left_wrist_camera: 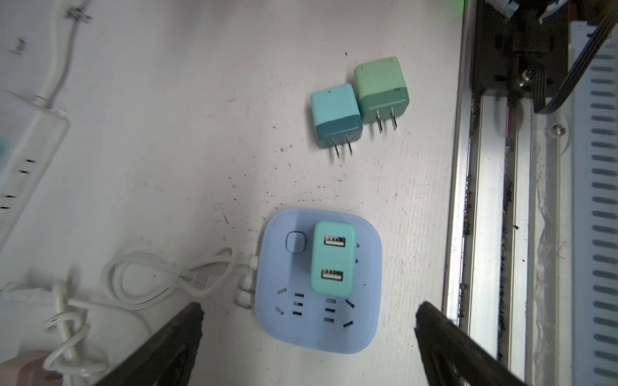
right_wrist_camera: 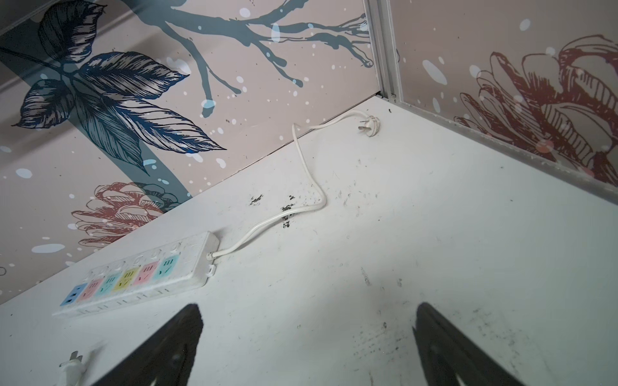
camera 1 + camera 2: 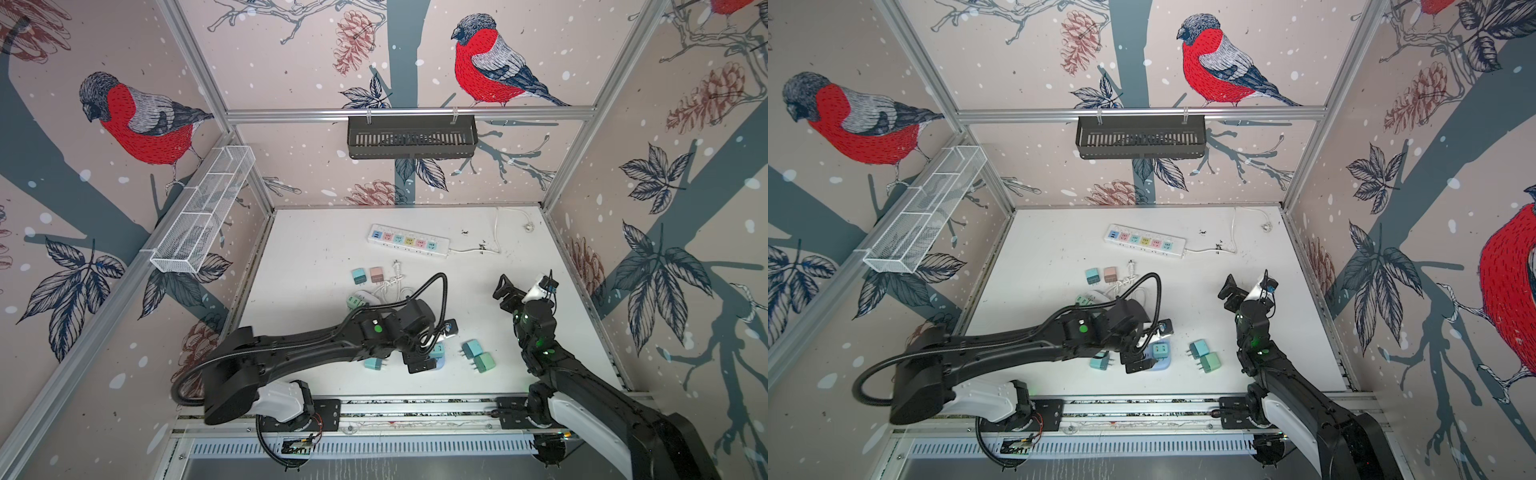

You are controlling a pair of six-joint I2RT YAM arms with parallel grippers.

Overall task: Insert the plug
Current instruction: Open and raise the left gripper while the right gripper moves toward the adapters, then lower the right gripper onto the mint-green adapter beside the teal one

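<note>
With left fingers [image 1: 167, 344] and right fingers [image 2: 160, 347] both released, we judge the teal plug [image 1: 332, 259] light, rigid, slick: pinch its flat sides.

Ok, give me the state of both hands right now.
Left hand: open, empty, over the teal two-port USB charger on the pale blue square socket block.
Right hand: open, empty.
</note>
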